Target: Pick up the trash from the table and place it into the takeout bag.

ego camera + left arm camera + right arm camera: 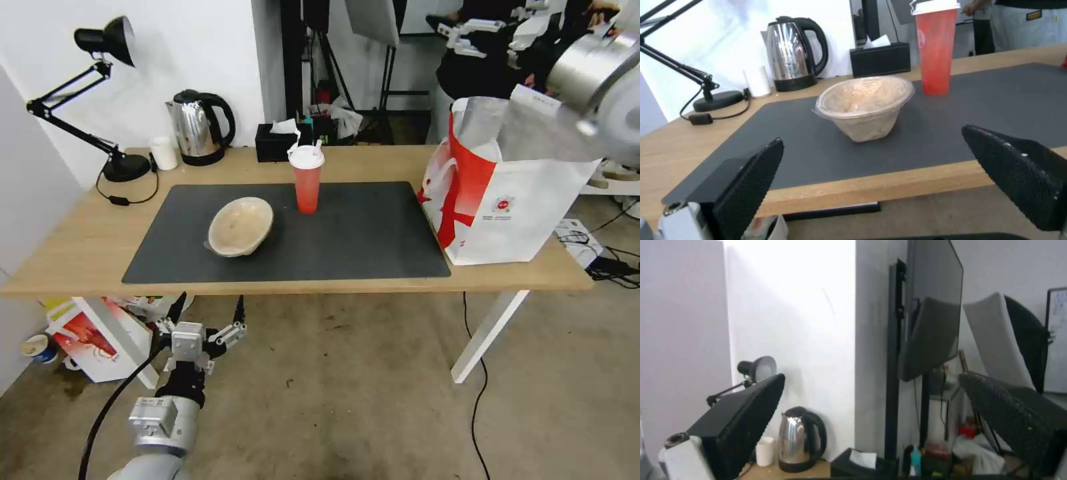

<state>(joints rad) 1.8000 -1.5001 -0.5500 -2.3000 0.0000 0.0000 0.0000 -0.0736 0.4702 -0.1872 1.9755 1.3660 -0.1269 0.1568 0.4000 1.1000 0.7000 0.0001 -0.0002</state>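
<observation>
On the dark grey mat of the table lies a deep beige bowl, standing upright. A tall red cup with a white lid stands behind it to the right. The takeout bag, white with a red band, stands open at the table's right end. My left gripper is open and empty in front of the table's front edge, a little above table-top height; in the left wrist view its fingers frame the bowl and cup from a distance. My right arm is raised above the bag, and the right gripper is open and empty.
Along the table's back edge stand a desk lamp, a small white cup, a steel kettle and a black tissue box. A red-and-white printed box sits on the floor under the left end. Cables lie at the right.
</observation>
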